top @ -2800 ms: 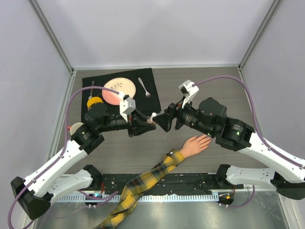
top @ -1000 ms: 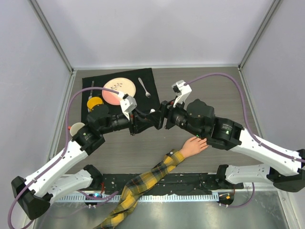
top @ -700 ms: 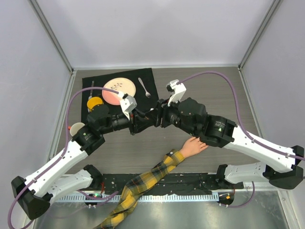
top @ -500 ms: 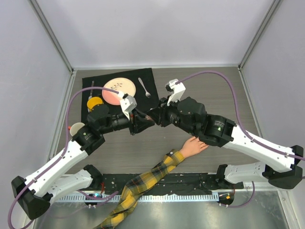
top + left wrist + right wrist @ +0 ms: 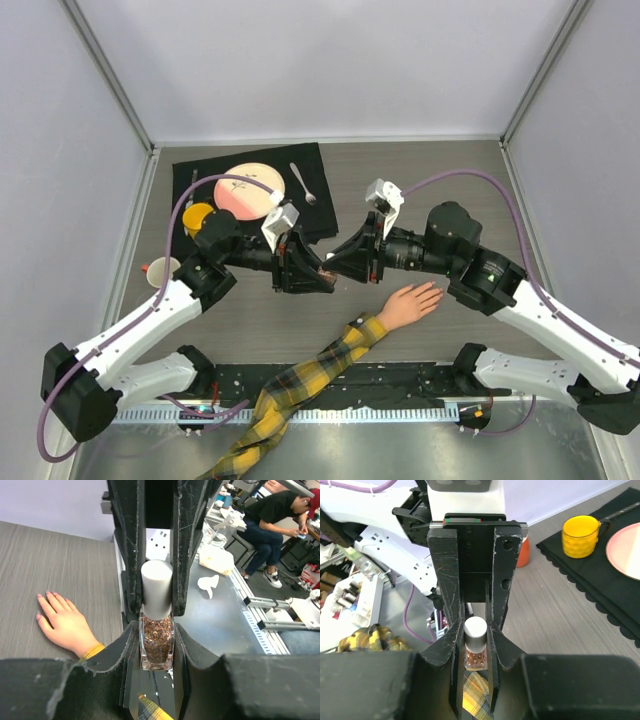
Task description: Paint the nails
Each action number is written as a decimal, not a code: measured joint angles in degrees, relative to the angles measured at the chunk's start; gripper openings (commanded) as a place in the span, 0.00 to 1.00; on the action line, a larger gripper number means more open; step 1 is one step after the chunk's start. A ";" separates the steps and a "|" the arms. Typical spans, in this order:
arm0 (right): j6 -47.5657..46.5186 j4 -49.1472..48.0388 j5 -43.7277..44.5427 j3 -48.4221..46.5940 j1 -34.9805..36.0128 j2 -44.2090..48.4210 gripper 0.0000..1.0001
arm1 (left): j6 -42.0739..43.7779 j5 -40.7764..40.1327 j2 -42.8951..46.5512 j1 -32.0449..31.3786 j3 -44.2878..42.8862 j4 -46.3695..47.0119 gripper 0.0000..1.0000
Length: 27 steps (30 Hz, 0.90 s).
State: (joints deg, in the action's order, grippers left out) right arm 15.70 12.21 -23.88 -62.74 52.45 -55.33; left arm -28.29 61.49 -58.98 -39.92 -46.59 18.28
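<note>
Left tool [image 5: 156,635] clamps the glitter bottle [image 5: 156,650], right tool [image 5: 474,630] pinches its cap [image 5: 156,587], beside the mannequin hand [image 5: 62,622].

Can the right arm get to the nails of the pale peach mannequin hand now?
Probably yes: the pale peach mannequin hand lies bare near the right gripper, its nails uncovered. But the jaws hold the white cap of a glittery polish bottle, still on it.

Between left pincer [image 5: 156,630] and right pincer [image 5: 475,630] sits the bottle [image 5: 156,647], behind hand [image 5: 405,303].
</note>
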 measured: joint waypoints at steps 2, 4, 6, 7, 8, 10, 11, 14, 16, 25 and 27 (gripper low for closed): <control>-0.61 0.37 -2.21 -1.09 -0.68 -1.29 0.35 | 0.26 1.07 -0.02 0.63 0.00 -0.09 0.00; -0.76 1.73 -1.51 -2.40 -0.81 -1.90 0.51 | 2.29 -0.20 0.46 0.98 -0.28 -2.64 0.00; -0.48 2.60 2.45 -3.04 -0.46 -2.69 0.68 | 5.64 -4.15 0.61 0.68 -1.33 -6.14 0.00; -0.13 3.50 4.44 -3.32 -0.26 -2.97 0.71 | 7.10 -6.29 0.63 0.48 -1.81 -7.78 0.00; 0.57 4.42 7.56 -3.72 -0.24 -3.10 0.74 | 9.03 -8.68 0.72 0.35 -2.36 -9.94 0.00; 2.19 6.40 13.92 -4.52 -0.22 -2.95 0.77 | 12.00 -14.56 0.92 0.17 -3.13 -13.35 0.00; 3.45 7.06 16.92 -4.87 -0.22 -2.73 0.77 | 13.53 -17.57 1.11 0.17 -3.34 -15.02 0.00; 6.88 8.96 23.93 -6.71 0.11 -2.56 0.77 | 15.87 -23.32 1.66 0.20 -3.41 -17.84 0.00; 8.50 10.47 28.30 -8.87 1.84 -3.43 0.77 | 16.85 -25.73 2.10 0.20 -3.41 -18.82 0.00; 10.45 15.32 43.08 -17.64 12.22 -13.18 0.49 | 17.84 -29.40 4.37 0.20 -3.41 -19.69 0.00; 10.91 16.50 44.70 -18.01 12.37 -14.62 0.47 | 17.92 -29.59 4.81 0.20 -3.41 -19.65 0.00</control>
State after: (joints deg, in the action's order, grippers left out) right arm 26.61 28.71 20.82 -80.75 64.82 -69.95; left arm -10.37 31.90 -54.17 -39.72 -50.00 -1.37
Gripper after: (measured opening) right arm 0.500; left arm 0.293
